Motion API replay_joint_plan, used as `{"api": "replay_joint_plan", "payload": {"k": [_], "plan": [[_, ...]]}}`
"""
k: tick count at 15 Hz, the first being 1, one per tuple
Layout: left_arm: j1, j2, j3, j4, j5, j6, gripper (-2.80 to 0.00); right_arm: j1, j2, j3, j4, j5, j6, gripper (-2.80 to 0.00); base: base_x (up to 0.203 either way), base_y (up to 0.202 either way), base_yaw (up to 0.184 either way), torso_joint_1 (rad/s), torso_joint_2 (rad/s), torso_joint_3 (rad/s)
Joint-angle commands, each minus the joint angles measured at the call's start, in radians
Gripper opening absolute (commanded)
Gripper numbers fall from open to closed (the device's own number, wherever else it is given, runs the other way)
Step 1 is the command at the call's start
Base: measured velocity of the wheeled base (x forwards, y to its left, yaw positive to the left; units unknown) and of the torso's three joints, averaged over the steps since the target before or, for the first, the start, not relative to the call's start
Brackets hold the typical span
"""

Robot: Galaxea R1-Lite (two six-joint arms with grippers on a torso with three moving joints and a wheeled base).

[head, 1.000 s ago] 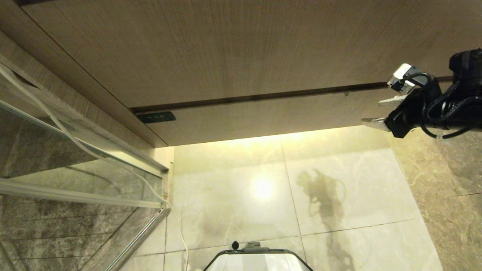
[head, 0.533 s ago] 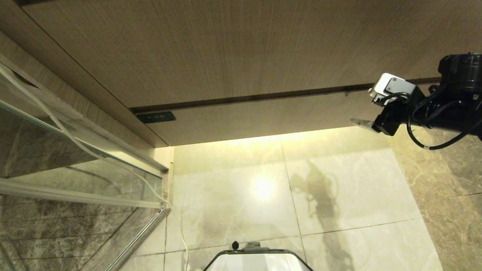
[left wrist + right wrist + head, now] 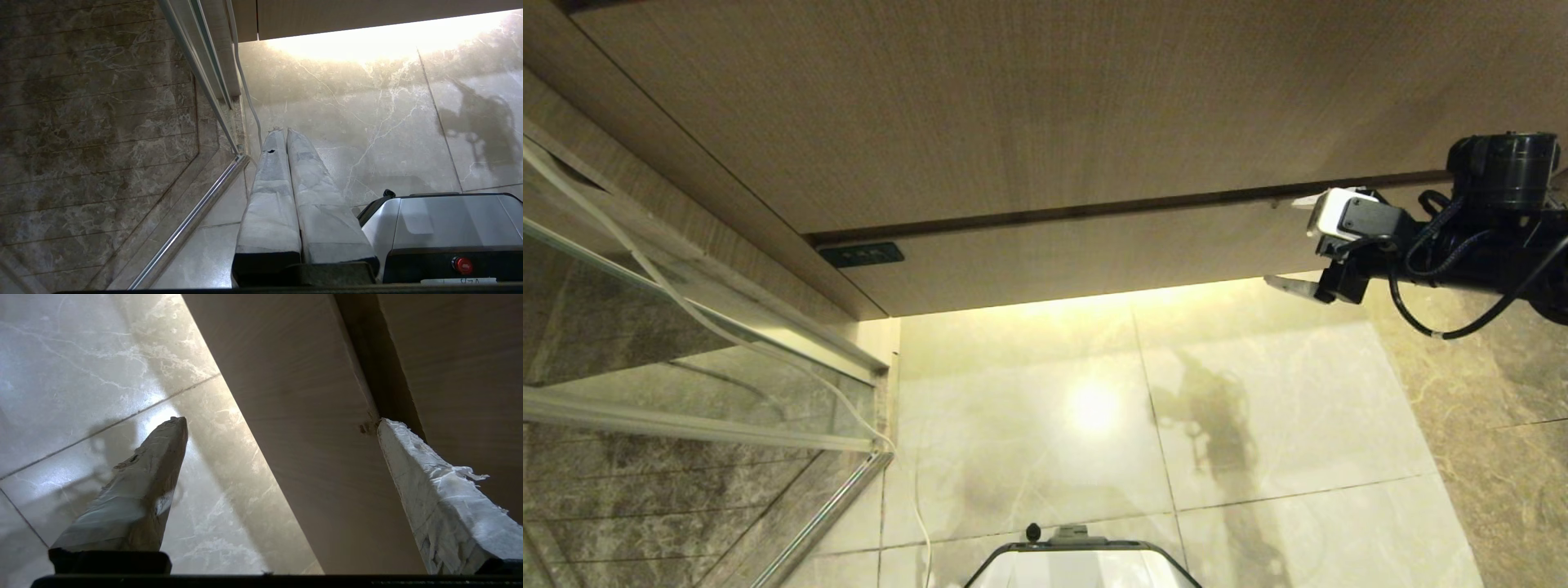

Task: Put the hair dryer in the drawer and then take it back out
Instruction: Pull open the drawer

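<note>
Drawer (image 3: 1094,257) shut, its flat handleless front flush under the taller wood-grain panel (image 3: 1013,106); a dark seam runs between them. Hair dryer not in any view; cannot tell where it is.

Right gripper (image 3: 1294,245) at 3 o'clock in head view, jaws spread wide, empty. Right wrist view: one finger (image 3: 433,498) tipped at the seam along the drawer's top edge, the other finger (image 3: 139,490) out over the marble floor (image 3: 1258,408). Judgement: straddling the front, since no handle offers a grip.

Left gripper (image 3: 286,134) parked low beside the robot base (image 3: 445,220), fingers pressed together, holding nothing.
</note>
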Motion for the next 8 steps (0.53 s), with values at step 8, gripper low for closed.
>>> {"api": "replay_joint_plan", "payload": {"k": [8], "plan": [[0.0, -0.001, 0.001, 0.0, 0.0, 0.0, -2.8, -0.064, 0.117, -0.095, -0.006, 0.156, -0.14, 0.0, 0.0, 0.0, 0.0, 0.0, 0.0, 0.0]]}}
